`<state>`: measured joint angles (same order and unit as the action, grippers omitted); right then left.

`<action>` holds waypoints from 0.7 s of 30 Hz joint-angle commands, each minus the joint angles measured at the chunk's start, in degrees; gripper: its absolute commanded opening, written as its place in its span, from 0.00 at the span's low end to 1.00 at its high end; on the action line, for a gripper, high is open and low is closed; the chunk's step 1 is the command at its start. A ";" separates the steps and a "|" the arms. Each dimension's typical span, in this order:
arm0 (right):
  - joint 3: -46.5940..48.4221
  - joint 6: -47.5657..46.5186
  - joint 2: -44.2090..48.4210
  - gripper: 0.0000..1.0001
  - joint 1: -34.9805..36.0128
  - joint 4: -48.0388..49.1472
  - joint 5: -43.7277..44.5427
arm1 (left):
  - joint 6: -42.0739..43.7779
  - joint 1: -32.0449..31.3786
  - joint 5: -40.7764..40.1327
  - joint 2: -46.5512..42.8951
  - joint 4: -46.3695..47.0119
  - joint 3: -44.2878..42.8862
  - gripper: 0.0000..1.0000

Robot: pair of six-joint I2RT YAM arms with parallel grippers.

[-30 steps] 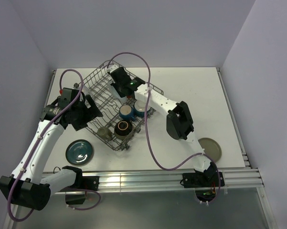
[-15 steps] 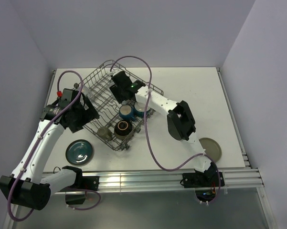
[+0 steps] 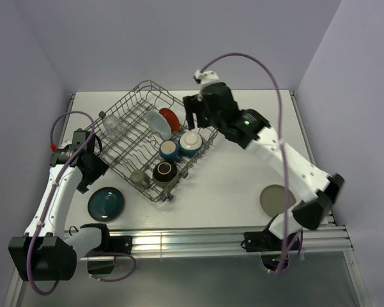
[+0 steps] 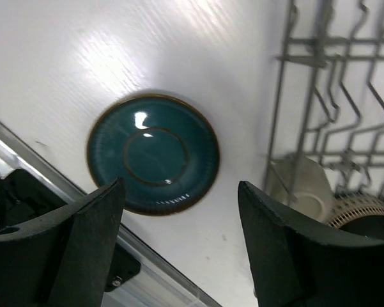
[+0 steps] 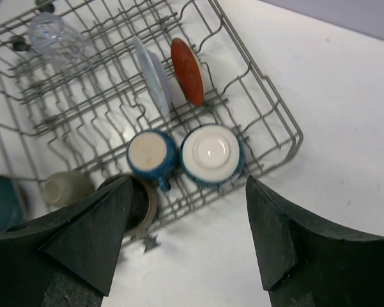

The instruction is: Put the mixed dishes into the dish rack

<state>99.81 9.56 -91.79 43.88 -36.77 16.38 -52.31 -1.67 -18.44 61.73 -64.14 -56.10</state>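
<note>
In the dish rack [image 3: 129, 137], red plate [image 3: 170, 119] now stands.

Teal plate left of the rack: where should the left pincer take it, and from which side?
By the rim, from above. The teal plate lies flat and face up on the table, apart from the dish rack, so only its upturned edge offers a hold: one finger inside, one outside. The left pincer hangs open near it, not yet over it.
</note>
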 commanded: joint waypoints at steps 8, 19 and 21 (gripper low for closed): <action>-20.44 6.00 25.42 0.79 -0.11 -2.51 -7.94 | 7.85 3.60 -4.58 10.41 0.69 -0.33 0.97; -28.08 2.57 37.46 0.79 -0.20 -4.27 -6.89 | -6.91 5.98 9.72 16.75 2.79 0.72 0.99; -28.88 2.22 39.57 0.79 -0.20 -4.36 -6.37 | -10.50 6.50 10.87 18.15 2.27 0.99 0.99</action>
<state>71.90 13.37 -55.44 43.68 -41.63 9.39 -55.40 4.05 -12.08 79.09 -62.19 -55.48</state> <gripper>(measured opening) 0.788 0.992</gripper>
